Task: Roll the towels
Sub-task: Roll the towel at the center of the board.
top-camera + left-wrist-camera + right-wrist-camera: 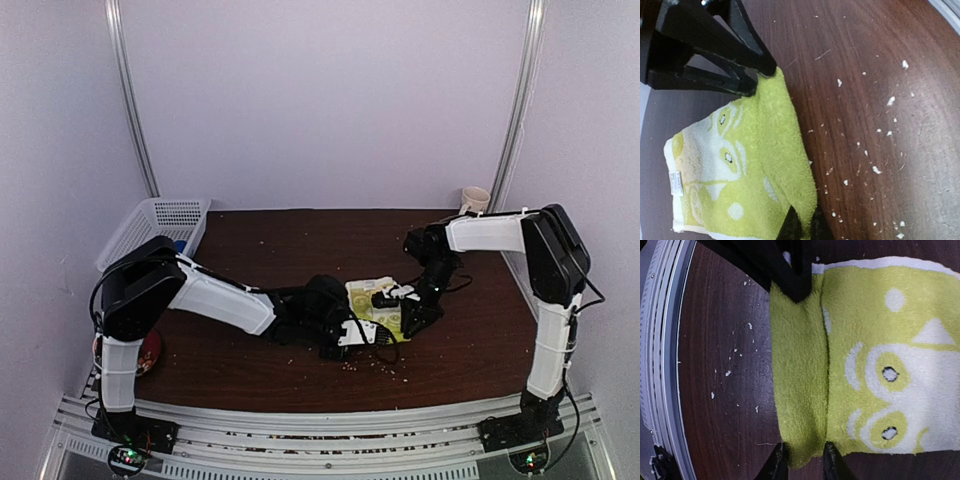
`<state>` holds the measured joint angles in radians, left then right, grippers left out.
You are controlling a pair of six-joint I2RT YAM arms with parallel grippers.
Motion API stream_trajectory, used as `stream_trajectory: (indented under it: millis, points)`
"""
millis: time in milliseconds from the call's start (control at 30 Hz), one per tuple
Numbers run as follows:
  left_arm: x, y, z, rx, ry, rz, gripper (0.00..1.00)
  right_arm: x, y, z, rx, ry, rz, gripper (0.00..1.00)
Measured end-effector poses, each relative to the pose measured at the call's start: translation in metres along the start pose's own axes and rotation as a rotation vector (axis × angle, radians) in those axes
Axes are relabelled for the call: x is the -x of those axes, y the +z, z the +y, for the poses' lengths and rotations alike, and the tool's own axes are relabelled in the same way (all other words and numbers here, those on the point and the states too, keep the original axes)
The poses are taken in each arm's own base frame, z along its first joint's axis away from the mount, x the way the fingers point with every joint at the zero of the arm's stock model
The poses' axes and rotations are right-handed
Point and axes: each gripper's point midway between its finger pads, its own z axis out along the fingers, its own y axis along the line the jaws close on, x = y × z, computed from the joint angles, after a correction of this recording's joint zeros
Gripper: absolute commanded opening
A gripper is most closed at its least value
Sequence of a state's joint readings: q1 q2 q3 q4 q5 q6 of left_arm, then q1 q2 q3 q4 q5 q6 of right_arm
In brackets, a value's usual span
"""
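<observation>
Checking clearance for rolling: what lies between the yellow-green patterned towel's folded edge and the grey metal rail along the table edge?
Only bare dark wooden tabletop sprinkled with small white crumbs, as the right wrist view shows.

Towel [800, 390] yellow-green, white pattern — table [730, 340] dark brown, white-flecked; basket [160, 225] white.

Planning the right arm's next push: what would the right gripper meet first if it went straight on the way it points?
The yellow-green towel: its fold lies between the right gripper's fingers and runs straight ahead. Past it, likely the left gripper at the fold's far end.
</observation>
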<state>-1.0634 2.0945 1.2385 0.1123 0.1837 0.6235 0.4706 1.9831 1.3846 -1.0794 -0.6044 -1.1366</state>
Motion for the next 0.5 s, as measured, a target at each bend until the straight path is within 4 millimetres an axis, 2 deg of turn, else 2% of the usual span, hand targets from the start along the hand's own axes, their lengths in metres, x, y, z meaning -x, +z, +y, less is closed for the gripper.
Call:
stream_trajectory:
  millis: [167, 300, 500]
  points:
    - [-0.002, -0.005, -0.005, -0.102, -0.111, 0.004, 0.00, 0.006, -0.019, -0.007, -0.135, -0.071, -0.021, 0.41]
    - [-0.005, -0.008, -0.007, -0.176, -0.202, 0.008, 0.00, 0.000, -0.027, -0.004, -0.248, -0.167, -0.032, 0.51]
    - [-0.008, -0.005, -0.002, -0.279, -0.360, -0.030, 0.00, -0.007, -0.038, 0.016, -0.431, -0.391, -0.059, 0.51]
